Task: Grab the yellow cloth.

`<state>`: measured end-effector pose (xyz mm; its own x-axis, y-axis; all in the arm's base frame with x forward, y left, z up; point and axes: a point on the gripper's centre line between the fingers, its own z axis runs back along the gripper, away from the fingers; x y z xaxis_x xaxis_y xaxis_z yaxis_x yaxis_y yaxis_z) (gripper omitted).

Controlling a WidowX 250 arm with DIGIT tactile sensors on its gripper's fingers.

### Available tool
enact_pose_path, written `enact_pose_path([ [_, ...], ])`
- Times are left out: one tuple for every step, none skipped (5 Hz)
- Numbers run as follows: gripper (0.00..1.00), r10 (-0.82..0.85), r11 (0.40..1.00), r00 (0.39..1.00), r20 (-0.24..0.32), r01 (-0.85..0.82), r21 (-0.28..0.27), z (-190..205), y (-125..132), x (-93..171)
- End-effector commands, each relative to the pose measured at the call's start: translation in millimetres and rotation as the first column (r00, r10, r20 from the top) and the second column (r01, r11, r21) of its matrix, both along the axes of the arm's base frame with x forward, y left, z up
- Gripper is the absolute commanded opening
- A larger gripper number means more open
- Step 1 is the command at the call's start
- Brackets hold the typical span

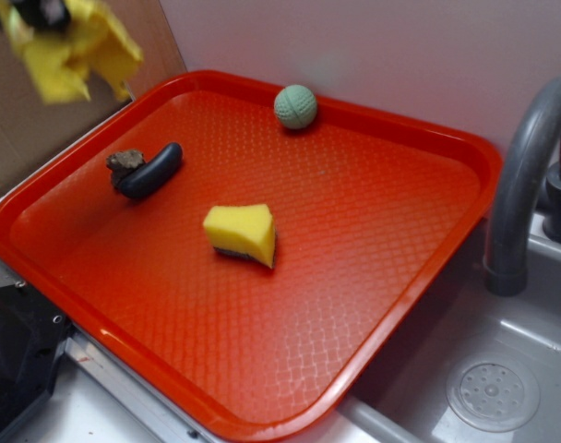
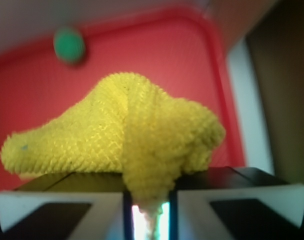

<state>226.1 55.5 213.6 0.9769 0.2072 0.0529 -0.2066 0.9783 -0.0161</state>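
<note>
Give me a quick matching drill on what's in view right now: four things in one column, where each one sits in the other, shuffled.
Things:
1. cloth
2. sponge
3. ball
4. faucet

Places:
A. at the tray's far rim
B. near the tray's middle
C. pinched in the pincer, off the tray
D. beside the tray, over the sink

Pairs: 1-C, 2-B, 3-A, 4-D
</note>
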Motion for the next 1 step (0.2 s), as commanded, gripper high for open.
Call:
enact_pose_path([
  [0.0, -0.079, 0.997, 0.992, 0.103, 0.079, -0.001, 48.1, -20.0, 11.8],
])
